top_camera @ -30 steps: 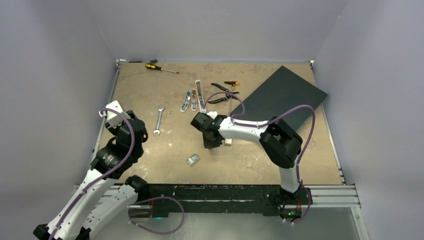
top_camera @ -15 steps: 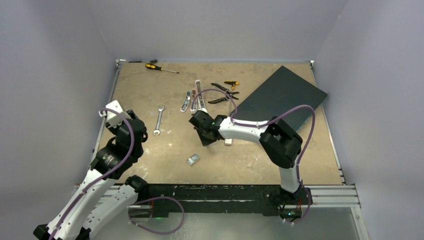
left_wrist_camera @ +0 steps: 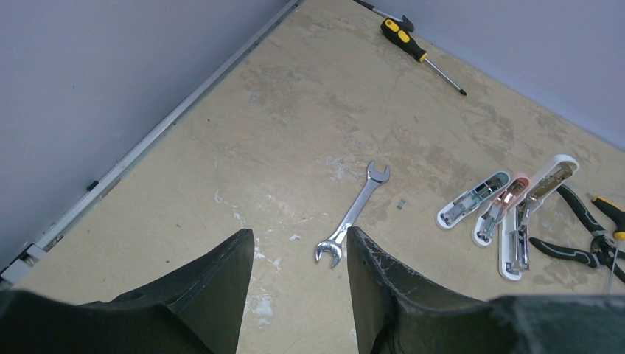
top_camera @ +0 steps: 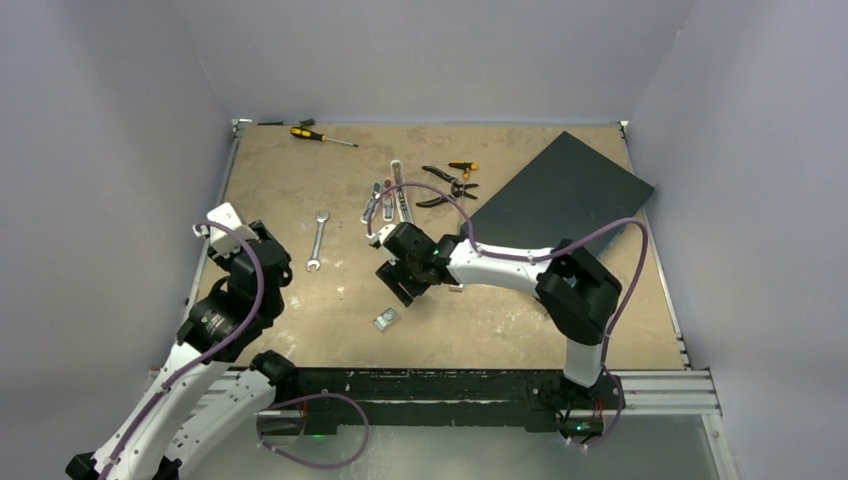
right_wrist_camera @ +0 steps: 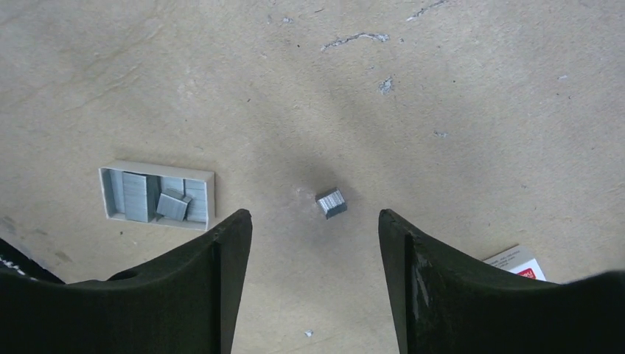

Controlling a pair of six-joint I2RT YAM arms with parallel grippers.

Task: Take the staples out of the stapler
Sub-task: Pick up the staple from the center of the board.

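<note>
Three staplers lie open side by side at the back middle: a teal one (left_wrist_camera: 472,209), a pink one (left_wrist_camera: 503,209) and a long white one (top_camera: 400,190). A small grey block of staples (right_wrist_camera: 332,203) lies loose on the table just beyond the tips of my right gripper (right_wrist_camera: 313,215), which is open and touches nothing. More staples sit in a shallow tray (right_wrist_camera: 210,198) to its left, also seen in the top view (top_camera: 386,319). My left gripper (left_wrist_camera: 299,232) is open and empty, held at the left of the table.
A wrench (left_wrist_camera: 354,214) lies ahead of the left gripper. A yellow-black screwdriver (top_camera: 322,135) is at the back, pliers (top_camera: 445,185) lie right of the staplers, and a black board (top_camera: 560,195) is at the back right. A small white box (right_wrist_camera: 516,262) rests by the right finger.
My right gripper has swung left and nearer, toward the tray, and its jaws have opened. The left arm has barely moved.
</note>
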